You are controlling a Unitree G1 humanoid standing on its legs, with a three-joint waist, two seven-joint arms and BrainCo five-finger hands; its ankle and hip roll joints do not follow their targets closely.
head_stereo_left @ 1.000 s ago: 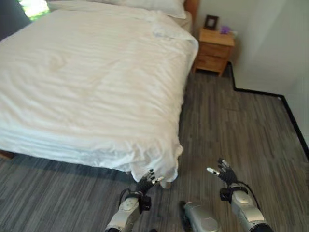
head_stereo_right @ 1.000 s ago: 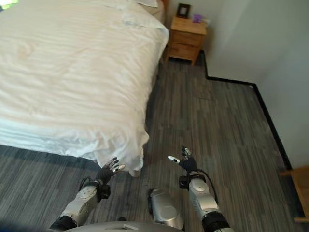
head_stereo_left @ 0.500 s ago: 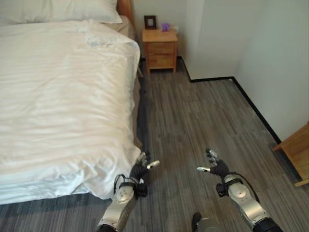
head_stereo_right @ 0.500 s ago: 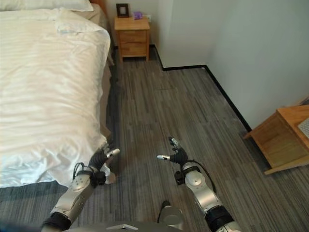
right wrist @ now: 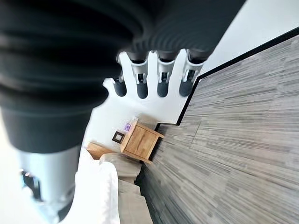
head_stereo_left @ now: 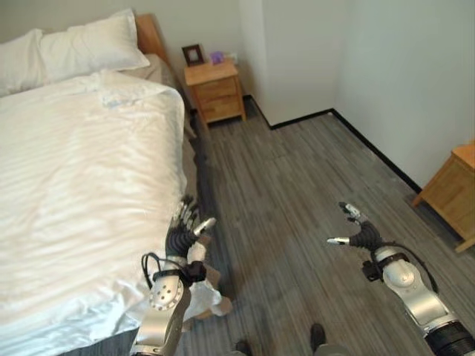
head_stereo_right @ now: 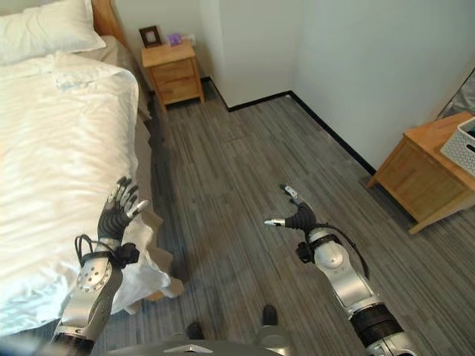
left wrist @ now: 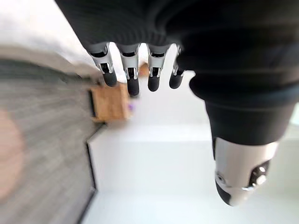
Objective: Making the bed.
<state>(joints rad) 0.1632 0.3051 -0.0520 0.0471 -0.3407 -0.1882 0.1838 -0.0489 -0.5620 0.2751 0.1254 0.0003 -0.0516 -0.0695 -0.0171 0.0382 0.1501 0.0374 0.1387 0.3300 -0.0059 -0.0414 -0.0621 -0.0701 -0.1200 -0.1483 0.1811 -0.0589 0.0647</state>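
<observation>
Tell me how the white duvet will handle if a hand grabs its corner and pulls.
Likely floppy: the duvet wrinkles and droops over the bed's edge by the left hand. Probably bulky rather than light, since it covers the bed. It may slide and bunch rather than move flat.

No text, label, number or sign can be read anywhere. The small framed picture on the nightstand is too small to make out, and the purple object beside it carries no legible marking. The white duvet, the pillows, the wooden cabinet by the wall and the white basket on it show no lettering, and neither the left hand nor the right hand bears any readable print
</observation>
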